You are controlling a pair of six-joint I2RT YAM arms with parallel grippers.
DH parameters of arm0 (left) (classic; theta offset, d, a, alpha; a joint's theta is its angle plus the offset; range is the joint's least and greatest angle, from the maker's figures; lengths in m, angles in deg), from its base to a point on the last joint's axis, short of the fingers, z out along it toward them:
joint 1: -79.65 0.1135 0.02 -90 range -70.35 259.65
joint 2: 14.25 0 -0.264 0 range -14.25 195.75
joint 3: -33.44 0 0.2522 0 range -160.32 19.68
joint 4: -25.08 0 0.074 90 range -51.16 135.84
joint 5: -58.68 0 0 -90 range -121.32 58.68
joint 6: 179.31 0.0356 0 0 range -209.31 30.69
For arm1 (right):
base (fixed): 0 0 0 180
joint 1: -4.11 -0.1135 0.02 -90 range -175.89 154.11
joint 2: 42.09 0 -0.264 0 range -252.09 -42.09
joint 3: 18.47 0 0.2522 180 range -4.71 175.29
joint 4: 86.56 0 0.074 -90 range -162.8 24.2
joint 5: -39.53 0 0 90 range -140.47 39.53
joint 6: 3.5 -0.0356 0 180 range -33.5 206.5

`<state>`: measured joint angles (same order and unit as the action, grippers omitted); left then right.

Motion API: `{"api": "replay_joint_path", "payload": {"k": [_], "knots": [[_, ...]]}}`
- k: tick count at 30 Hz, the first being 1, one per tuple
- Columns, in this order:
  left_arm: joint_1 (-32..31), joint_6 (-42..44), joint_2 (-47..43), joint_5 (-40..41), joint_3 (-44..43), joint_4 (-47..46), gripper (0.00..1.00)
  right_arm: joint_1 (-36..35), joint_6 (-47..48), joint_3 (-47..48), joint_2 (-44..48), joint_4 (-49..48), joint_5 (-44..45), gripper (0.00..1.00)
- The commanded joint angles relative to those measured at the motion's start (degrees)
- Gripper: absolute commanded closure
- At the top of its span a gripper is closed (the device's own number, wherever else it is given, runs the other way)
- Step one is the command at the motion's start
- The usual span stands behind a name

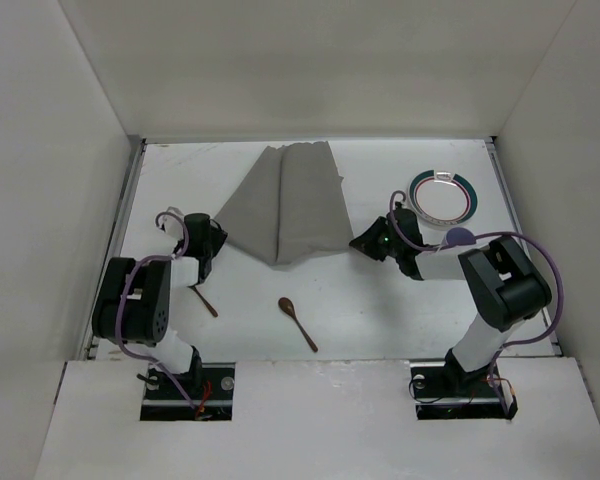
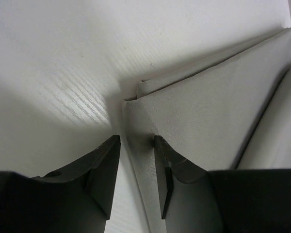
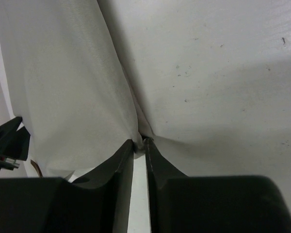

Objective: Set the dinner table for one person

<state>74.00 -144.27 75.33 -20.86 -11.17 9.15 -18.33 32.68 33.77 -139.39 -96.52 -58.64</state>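
The grey cloth placemat (image 1: 290,205) lies folded and rumpled at the back middle of the white dinner table (image 1: 400,310). My left gripper (image 1: 218,243) is at its left corner. In the left wrist view the jaws (image 2: 137,141) stand open with the placemat's edge (image 2: 208,116) between them. My right gripper (image 1: 358,243) is at the placemat's right corner. In the right wrist view it (image 3: 139,141) is shut on a pinch of the cloth (image 3: 63,87), which is lifted off the table (image 3: 223,73).
A white plate with a teal rim (image 1: 441,194) sits at the back right. A brown wooden spoon (image 1: 297,322) lies at the front middle. Another brown utensil (image 1: 204,300) lies beside the left arm. White walls enclose the table.
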Motion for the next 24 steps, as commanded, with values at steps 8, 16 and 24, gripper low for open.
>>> {"api": "replay_joint_path", "payload": {"k": [8,16,24], "knots": [[-3.09,-0.23,6.31,7.82,-3.78,-6.08,0.93,2.18,-1.46,-0.33,3.15,-6.51,-1.42,0.94],[-4.41,-0.15,-5.01,12.83,1.48,0.33,0.95,3.76,0.65,-7.79,23.97,6.92,10.52,0.97],[-4.41,-0.59,-14.07,10.99,8.26,2.70,0.95,-3.44,1.18,-13.34,40.24,26.42,24.23,0.98]]}}
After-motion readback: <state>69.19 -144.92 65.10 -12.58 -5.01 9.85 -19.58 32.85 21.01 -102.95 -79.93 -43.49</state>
